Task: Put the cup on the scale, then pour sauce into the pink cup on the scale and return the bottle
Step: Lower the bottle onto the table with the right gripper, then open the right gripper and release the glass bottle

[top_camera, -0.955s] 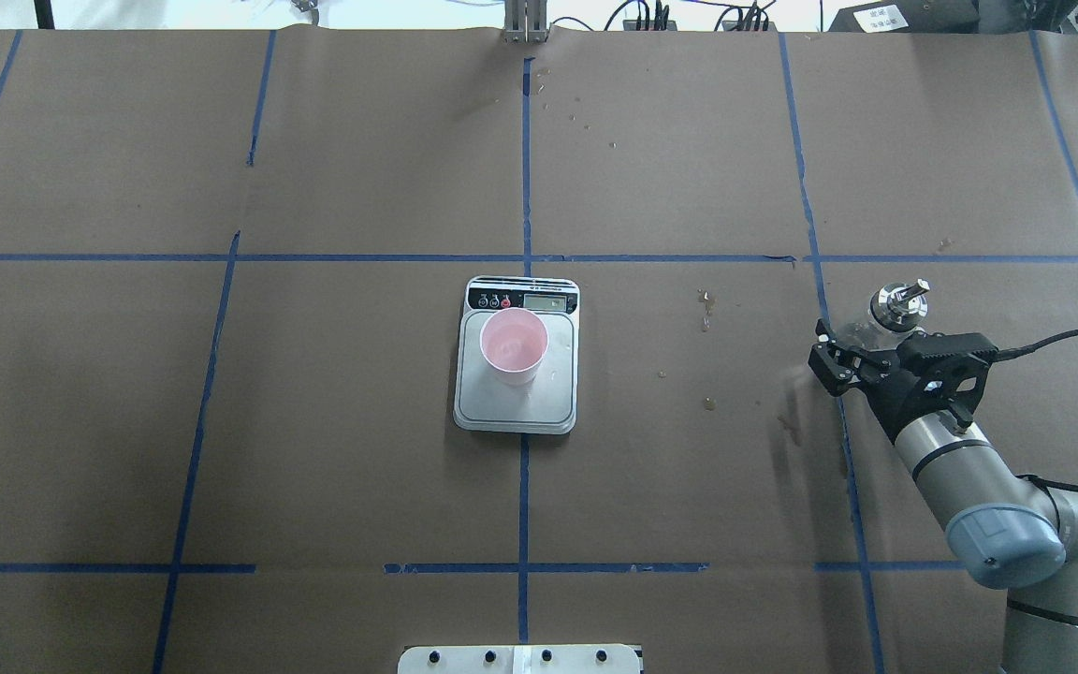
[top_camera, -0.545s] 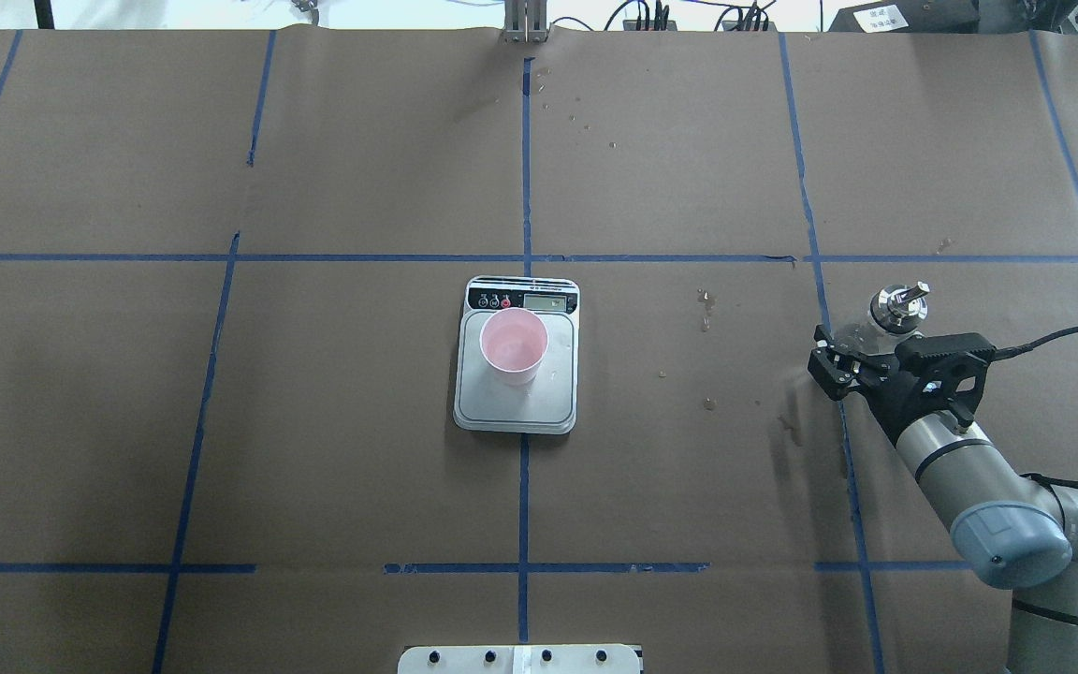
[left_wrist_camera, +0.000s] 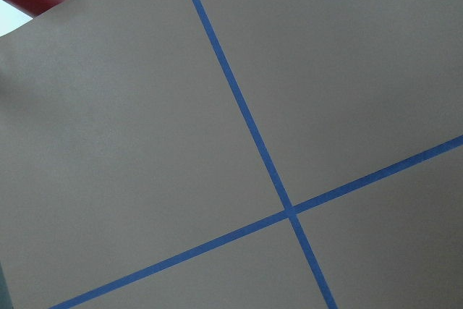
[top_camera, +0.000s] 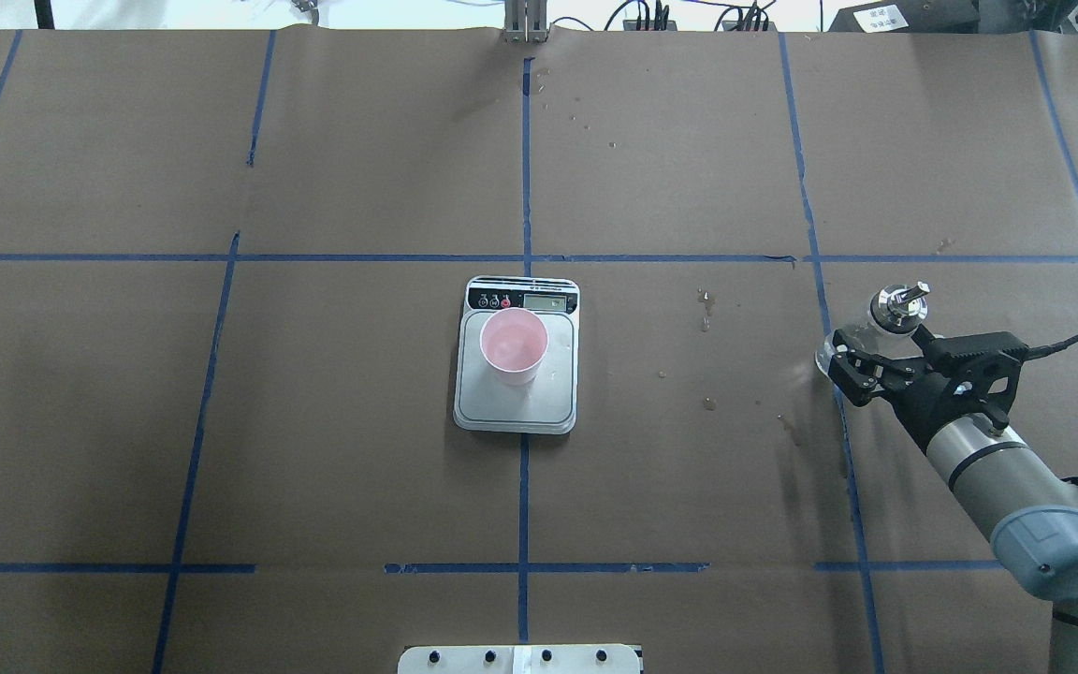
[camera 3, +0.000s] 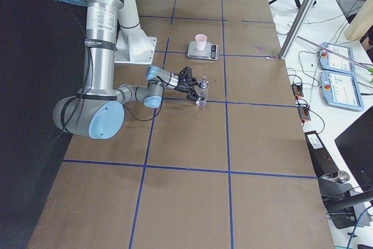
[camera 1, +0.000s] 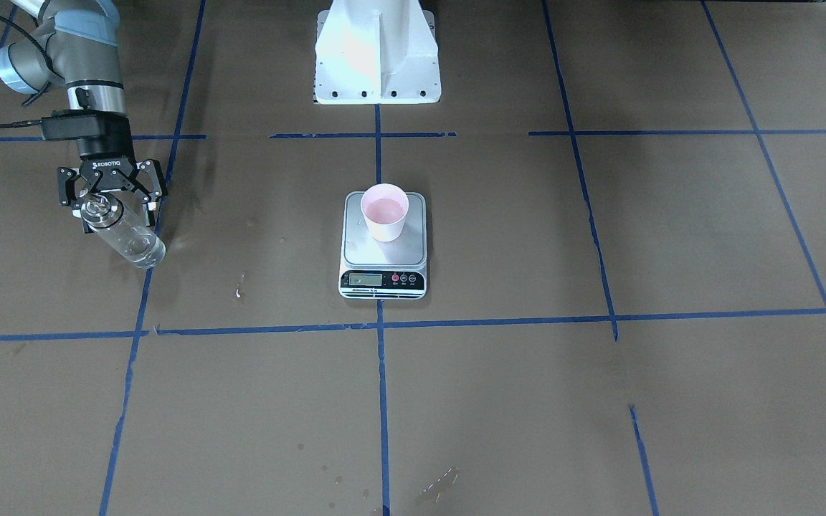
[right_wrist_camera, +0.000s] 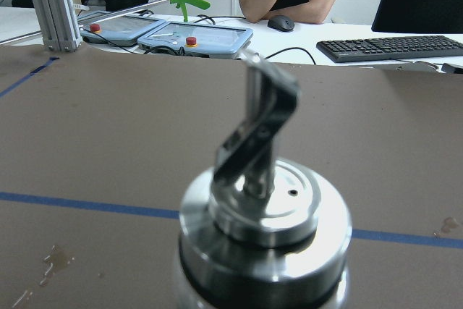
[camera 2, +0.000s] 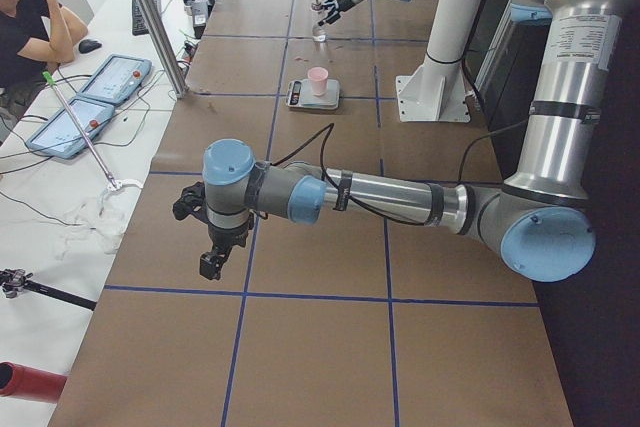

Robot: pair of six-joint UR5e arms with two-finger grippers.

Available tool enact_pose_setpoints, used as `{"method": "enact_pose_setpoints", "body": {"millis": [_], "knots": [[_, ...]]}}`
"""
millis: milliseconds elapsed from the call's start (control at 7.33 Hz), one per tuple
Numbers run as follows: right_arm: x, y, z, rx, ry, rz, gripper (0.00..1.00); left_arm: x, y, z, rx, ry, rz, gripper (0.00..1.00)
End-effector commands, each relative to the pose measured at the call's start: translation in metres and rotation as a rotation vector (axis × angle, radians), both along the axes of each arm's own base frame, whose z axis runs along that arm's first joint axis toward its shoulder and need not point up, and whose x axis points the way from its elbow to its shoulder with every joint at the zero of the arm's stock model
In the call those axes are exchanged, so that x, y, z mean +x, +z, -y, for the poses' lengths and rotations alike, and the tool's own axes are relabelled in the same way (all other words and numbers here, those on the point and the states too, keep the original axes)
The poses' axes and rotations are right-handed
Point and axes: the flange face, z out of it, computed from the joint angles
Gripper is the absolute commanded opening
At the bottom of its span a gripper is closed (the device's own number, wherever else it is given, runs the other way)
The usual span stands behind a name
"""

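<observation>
The pale pink cup [top_camera: 513, 344] stands on the steel platform of the scale [top_camera: 558, 404] at the table's middle; it also shows in the front view [camera 1: 384, 211]. The clear glass bottle [top_camera: 896, 307] with its metal spout stands upright on the table at the right, with clear sauce [camera 1: 142, 252] low inside it. My right gripper [top_camera: 846, 367] is open, its fingers spread to either side of the bottle's top [camera 1: 101, 209], not gripping it. The right wrist view shows the collar [right_wrist_camera: 264, 215] close up. My left gripper [camera 2: 210, 265] shows only in the exterior left view, open and empty.
The robot's white base [camera 1: 377, 50] stands behind the scale. Dried spill marks [top_camera: 706, 309] lie between scale and bottle. Blue tape lines [left_wrist_camera: 289, 211] cross the brown paper. Beyond the far edge sit control tablets [right_wrist_camera: 195, 34], a keyboard and a seated person.
My right gripper and arm have shifted slightly up and to the right, still at the bottle's top. The bottle, cup and scale have not moved.
</observation>
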Motion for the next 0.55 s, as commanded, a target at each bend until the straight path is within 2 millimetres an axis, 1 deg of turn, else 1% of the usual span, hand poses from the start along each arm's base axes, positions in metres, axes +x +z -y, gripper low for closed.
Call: {"method": "enact_pose_setpoints", "body": {"millis": [0, 409], "knots": [[0.0053, -0.0219, -0.0040, -0.030, -0.027, -0.042, 0.99, 0.0001, 0.0001, 0.0000, 0.000, 0.000, -0.001, 1.00], [0.0062, -0.0146, -0.0097, -0.069, -0.084, -0.047, 0.99, 0.0009, 0.0001, 0.0001, 0.000, 0.002, -0.001, 1.00]]}}
